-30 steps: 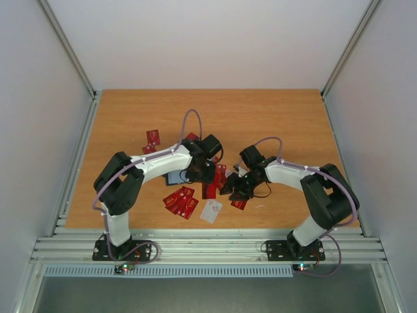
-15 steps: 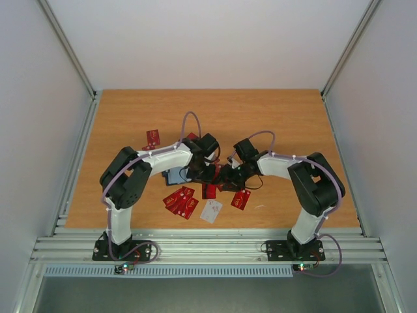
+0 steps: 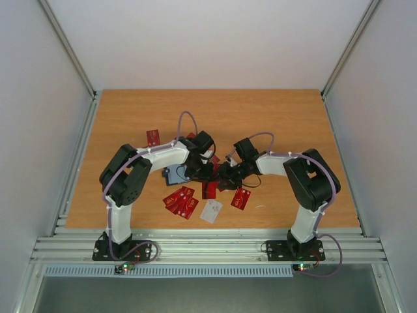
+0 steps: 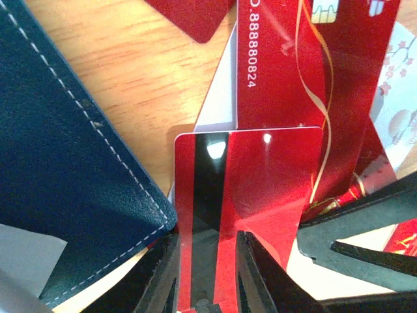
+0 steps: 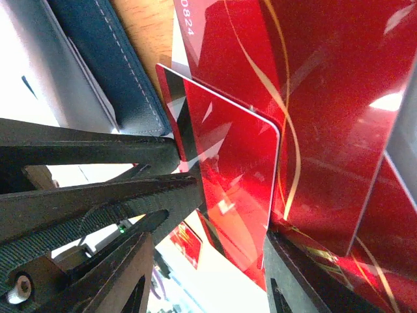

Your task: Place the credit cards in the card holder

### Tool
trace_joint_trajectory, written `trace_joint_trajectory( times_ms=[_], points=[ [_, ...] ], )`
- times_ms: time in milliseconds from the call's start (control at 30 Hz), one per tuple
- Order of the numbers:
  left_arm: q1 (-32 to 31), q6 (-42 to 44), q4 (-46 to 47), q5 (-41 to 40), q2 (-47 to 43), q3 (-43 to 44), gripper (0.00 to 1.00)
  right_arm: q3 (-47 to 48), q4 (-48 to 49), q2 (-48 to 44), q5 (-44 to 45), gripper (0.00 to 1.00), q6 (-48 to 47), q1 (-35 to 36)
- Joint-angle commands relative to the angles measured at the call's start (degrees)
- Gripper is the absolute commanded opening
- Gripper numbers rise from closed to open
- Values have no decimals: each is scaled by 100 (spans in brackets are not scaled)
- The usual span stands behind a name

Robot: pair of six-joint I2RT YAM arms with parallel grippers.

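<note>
Overhead, jaws: left jaws and right jaws meet mid-frame above the wooden worktop (image 3: 293,117), among scattered red credit cards (image 3: 181,201); the blue card holder (image 3: 173,175) is just left of them; their gaps are hidden.
Left wrist, card: the glossy black-striped card (image 4: 260,189) lies between the partly spread left jaws, pinch unclear; the stitched navy card holder is cropped at left.
Right wrist, card: its rounded lower end sits between the right jaws; contact unclear.

In the top view the card holder (image 3: 173,175) is partly hidden under the left arm (image 3: 159,156). The left gripper (image 3: 207,171) and right gripper (image 3: 225,175) are too small there to tell their grip. In the left wrist view the striped red card (image 4: 260,189) goes behind the fingers (image 4: 163,287) and past the bottom edge. The numbered card (image 4: 280,72) is cut off at the top.
</note>
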Motion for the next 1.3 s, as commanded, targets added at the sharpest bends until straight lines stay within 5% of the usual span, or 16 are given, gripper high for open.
trace_joint_trajectory(
  times_ms=[0, 500, 967, 1067, 1267],
  points=[
    [-39, 38, 783, 695, 207, -460, 27, -176, 636, 289, 9, 48, 256, -50],
    [4, -271, 2078, 2016, 177, -1231, 26, -739, 3112, 350, -1112, 40, 1088, -195],
    [22, -515, 2435, 2414, 162, -1364, 26, -720, 3569, 314, -1315, 34, 1146, -200],
    [36, -493, 2252, 2314, 17, -1282, 26, -677, 3108, 190, -1259, 33, 966, -200],
    [39, -233, 1127, 1643, -772, -875, 29, -399, 474, -772, -511, 35, -516, -199]
  ],
)
